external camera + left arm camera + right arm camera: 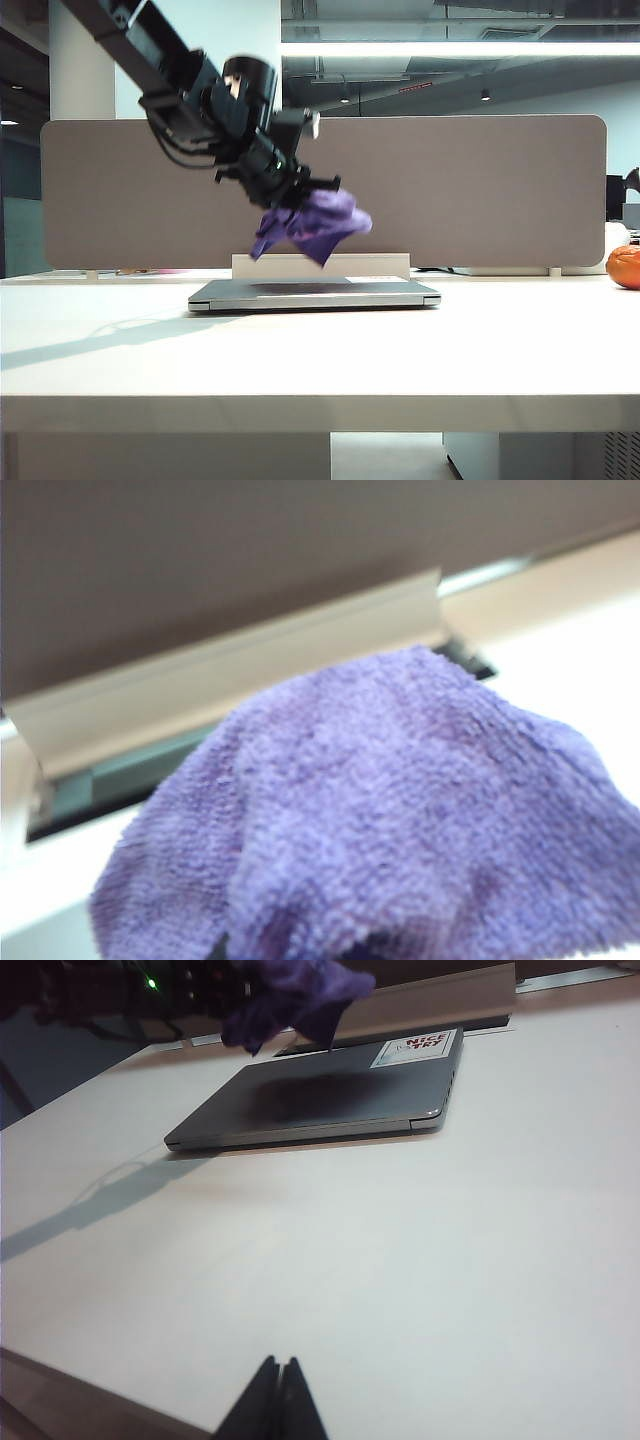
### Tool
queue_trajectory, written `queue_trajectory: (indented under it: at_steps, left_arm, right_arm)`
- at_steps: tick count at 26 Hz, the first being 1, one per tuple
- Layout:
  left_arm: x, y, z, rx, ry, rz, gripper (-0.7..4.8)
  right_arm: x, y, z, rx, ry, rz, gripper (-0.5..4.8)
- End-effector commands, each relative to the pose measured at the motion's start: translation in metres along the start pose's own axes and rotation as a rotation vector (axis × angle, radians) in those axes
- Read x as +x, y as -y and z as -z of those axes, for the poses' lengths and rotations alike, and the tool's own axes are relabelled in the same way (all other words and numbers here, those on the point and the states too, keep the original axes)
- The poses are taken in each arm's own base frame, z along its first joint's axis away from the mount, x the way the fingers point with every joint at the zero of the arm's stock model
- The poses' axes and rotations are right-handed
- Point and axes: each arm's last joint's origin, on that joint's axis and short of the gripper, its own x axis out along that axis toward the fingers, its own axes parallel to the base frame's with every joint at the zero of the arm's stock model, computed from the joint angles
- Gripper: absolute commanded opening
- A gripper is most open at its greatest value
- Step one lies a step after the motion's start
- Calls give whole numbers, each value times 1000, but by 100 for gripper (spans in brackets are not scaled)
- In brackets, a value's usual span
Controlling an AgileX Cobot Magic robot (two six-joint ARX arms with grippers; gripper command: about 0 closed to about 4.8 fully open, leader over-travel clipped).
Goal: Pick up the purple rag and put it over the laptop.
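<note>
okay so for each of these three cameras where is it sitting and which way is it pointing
Exterior view: low at the table's front edge, facing the partition; shows the left gripper holding the purple rag above the laptop.
Left wrist view: on the raised left arm, looking down past the rag; the fingers are hidden.
Right wrist view: low over the table, facing the laptop; the shut right gripper shows.
All three share rag and laptop.

My left gripper [300, 200], matt black plastic, is clamped on the purple rag [315, 225], a soft, nubbly terry-like cloth with a fuzzy pile. Under it the laptop [315, 293] looks like smooth brushed metal, silver-grey with a dull sheen, and carries a glossy paper sticker [415, 1048] at a rear corner of its lid. The table [300, 350] is smooth, pale and lightly reflective. My right gripper [272, 1400] shows dark matt fingertips pressed together.
</note>
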Motion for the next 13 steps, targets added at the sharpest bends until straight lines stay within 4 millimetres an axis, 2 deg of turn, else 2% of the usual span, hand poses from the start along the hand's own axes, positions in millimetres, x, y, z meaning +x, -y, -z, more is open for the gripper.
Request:
queue_trajectory:
  at_steps: [1, 6, 9, 11, 13]
  left_arm:
    - [5, -2, 10, -22, -30, 28, -6]
    - [12, -4, 31, -15, -132, 50, 7]
    - [12, -4, 37, -10, -171, 53, 219]
    - [12, -4, 38, -9, -184, 55, 233]
    - [11, -4, 38, -8, -202, 58, 279]
  right_arm:
    - [0, 0, 0, -1, 6, -3, 22]
    - [0, 0, 0, -1, 6, -3, 22]
    - [0, 0, 0, -1, 7, -2, 22]
    - [0, 0, 0, -1, 6, -2, 22]
    - [0, 0, 0, -1, 7, -2, 22]
